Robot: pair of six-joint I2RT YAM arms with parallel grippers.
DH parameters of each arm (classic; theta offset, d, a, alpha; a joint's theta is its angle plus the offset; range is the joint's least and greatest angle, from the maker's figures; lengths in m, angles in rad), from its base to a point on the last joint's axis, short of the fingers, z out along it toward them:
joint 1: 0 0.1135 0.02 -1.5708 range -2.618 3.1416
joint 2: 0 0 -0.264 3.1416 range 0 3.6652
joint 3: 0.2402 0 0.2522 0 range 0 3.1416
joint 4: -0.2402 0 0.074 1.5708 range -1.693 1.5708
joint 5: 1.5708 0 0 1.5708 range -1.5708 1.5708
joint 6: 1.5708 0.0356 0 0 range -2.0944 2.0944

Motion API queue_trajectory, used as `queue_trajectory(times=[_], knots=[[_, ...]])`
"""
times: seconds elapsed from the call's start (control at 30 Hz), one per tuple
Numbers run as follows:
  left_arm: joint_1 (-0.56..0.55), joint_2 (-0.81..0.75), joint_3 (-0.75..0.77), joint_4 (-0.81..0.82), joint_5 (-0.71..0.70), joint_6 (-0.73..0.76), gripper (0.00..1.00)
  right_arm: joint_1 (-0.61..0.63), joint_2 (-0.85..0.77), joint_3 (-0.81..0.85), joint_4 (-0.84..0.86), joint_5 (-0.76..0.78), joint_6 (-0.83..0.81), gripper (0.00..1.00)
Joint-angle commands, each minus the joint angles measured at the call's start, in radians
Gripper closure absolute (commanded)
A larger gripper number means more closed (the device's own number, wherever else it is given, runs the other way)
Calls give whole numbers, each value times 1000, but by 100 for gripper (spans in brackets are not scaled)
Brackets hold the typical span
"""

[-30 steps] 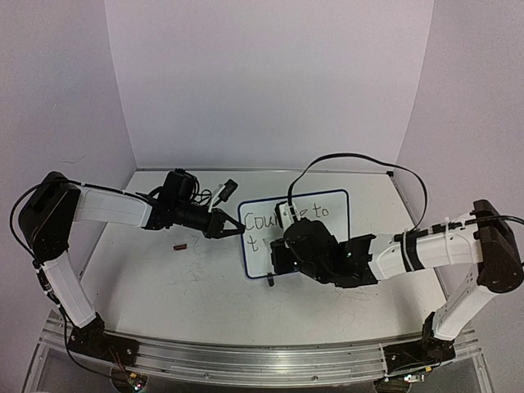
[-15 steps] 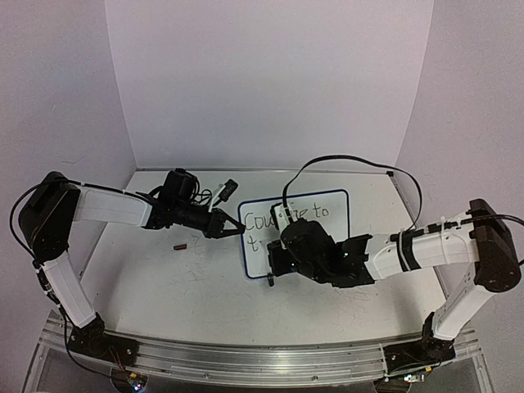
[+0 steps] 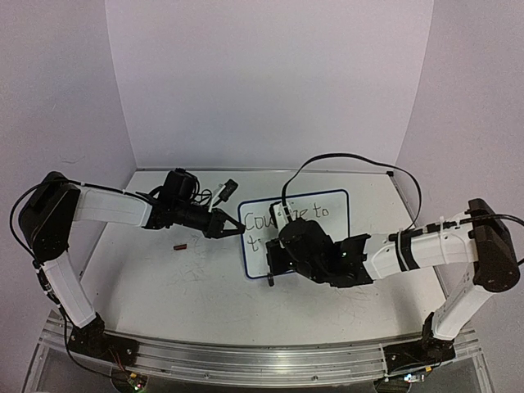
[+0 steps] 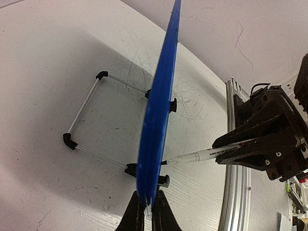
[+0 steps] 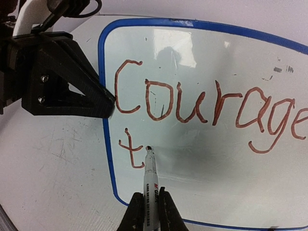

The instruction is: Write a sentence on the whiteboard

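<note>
Left jaws are clamped shut on the left edge of the whiteboard (image 3: 332, 229), w/ the blue frame pinched between them. In the left wrist cam the board runs edge-on straight out from them. Its wire stand (image 4: 86, 110) w/ black feet sits on the counter (image 3: 164, 278) on one side of those jaws, and the marker (image 4: 202, 155) comes in from the other side.

Right jaws are closed on the marker barrel, which sticks straight out in front of them. The tip is touching the board face just right of the lone "t" on line 2. The sentence (image 5: 207, 108) so far reads "Courage" up top, above and ahead of the right jaws, in reddish-brown ink. The top cam shows "to" after it.

There's a small reddish-brown bit (image 3: 180, 245) on the counter just below the left jaws in the top cam. Can't tell what it is tbh.
</note>
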Motion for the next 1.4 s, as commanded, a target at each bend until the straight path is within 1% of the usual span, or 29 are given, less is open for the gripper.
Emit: queue_trajectory(times=[0.0, 0.57, 0.97, 1.37], knots=[[-17, -2, 19, -66, 2, 37, 100, -2, 0, 9, -27, 33, 37, 100], [-20, -8, 17, -67, 3, 37, 100, 7, -13, -44, -43, -2, 95, 100], [-23, -7, 16, -67, -2, 40, 100, 9, -5, -47, -43, -8, 102, 100], [-23, 2, 18, -70, -2, 42, 100, 5, 9, 12, -32, 35, 61, 100]])
